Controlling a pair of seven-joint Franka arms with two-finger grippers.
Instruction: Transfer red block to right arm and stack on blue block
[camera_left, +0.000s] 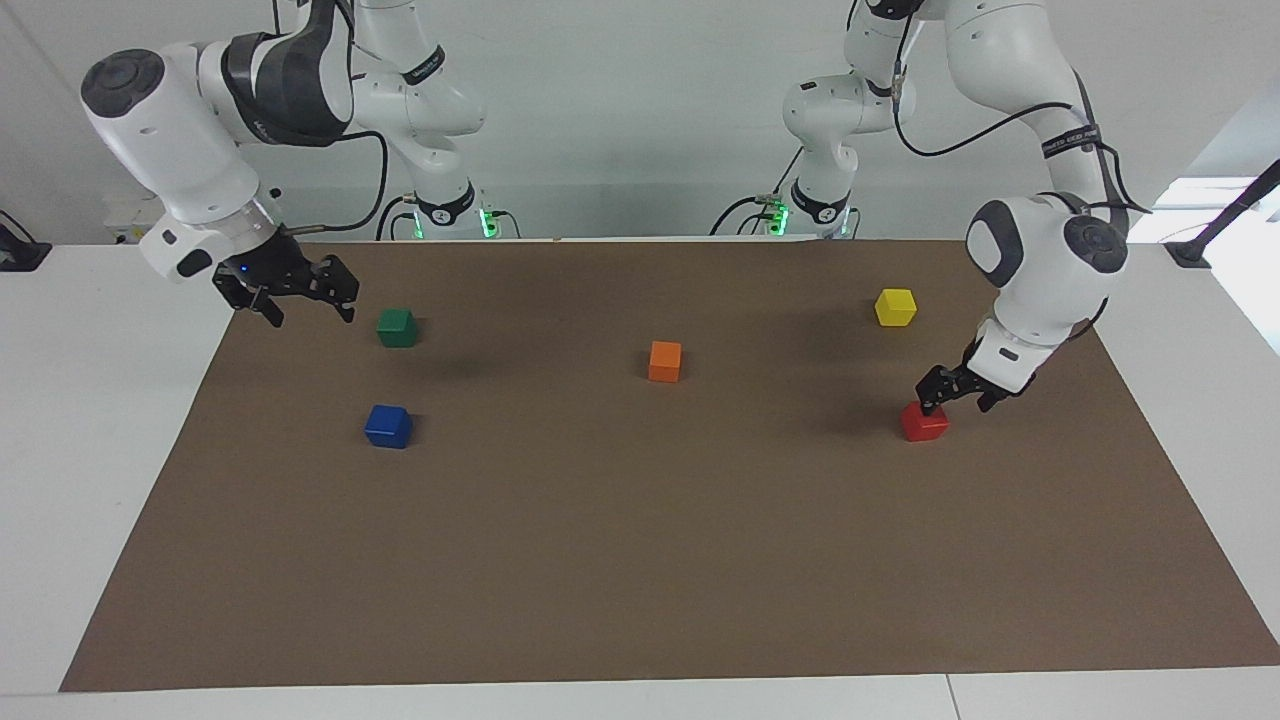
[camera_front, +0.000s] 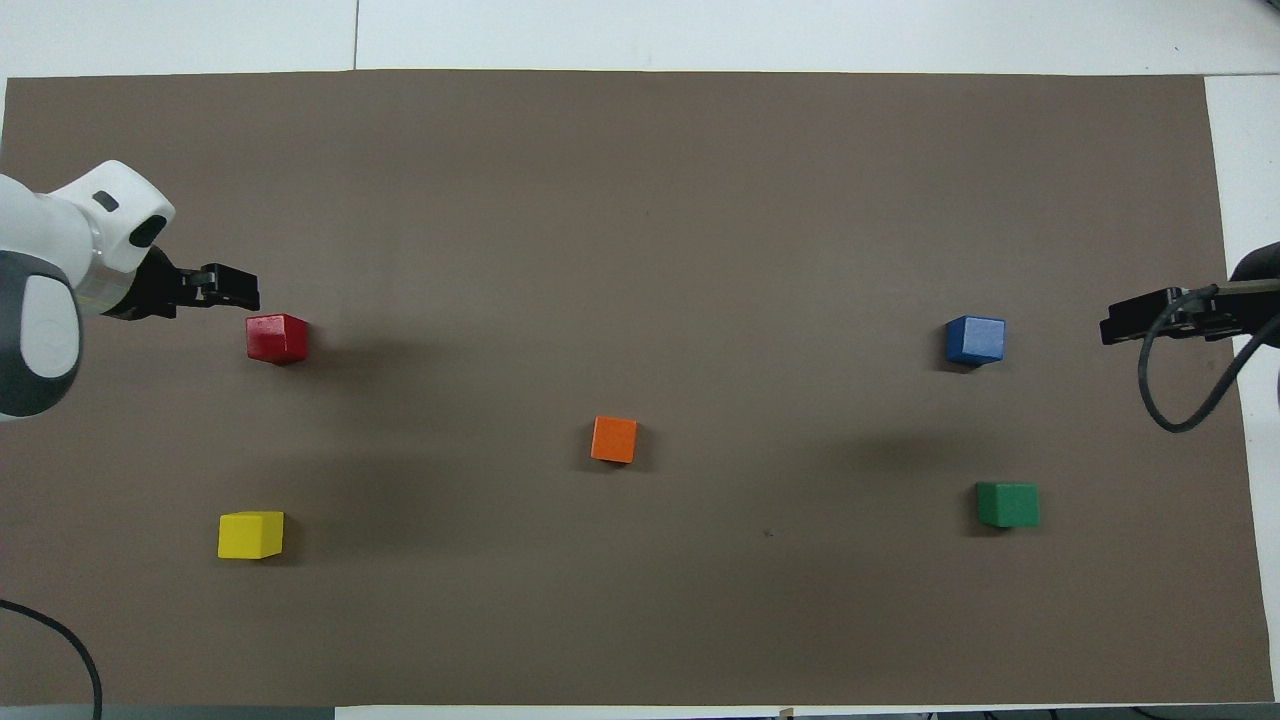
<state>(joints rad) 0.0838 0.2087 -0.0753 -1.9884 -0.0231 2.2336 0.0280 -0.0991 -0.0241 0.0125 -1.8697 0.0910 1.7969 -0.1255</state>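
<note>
The red block (camera_left: 924, 422) rests on the brown mat (camera_left: 640, 560) toward the left arm's end; it also shows in the overhead view (camera_front: 277, 337). My left gripper (camera_left: 960, 402) is open and low, just above the red block and a little farther from the robots than it. It holds nothing. The blue block (camera_left: 388, 426) sits on the mat toward the right arm's end, also in the overhead view (camera_front: 975, 339). My right gripper (camera_left: 308, 314) is open, empty and raised over the mat's edge beside the blue block, and waits.
A green block (camera_left: 397, 327) lies nearer to the robots than the blue block. An orange block (camera_left: 665, 360) sits mid-mat. A yellow block (camera_left: 895, 307) lies nearer to the robots than the red block. The mat lies on a white table (camera_left: 90, 420).
</note>
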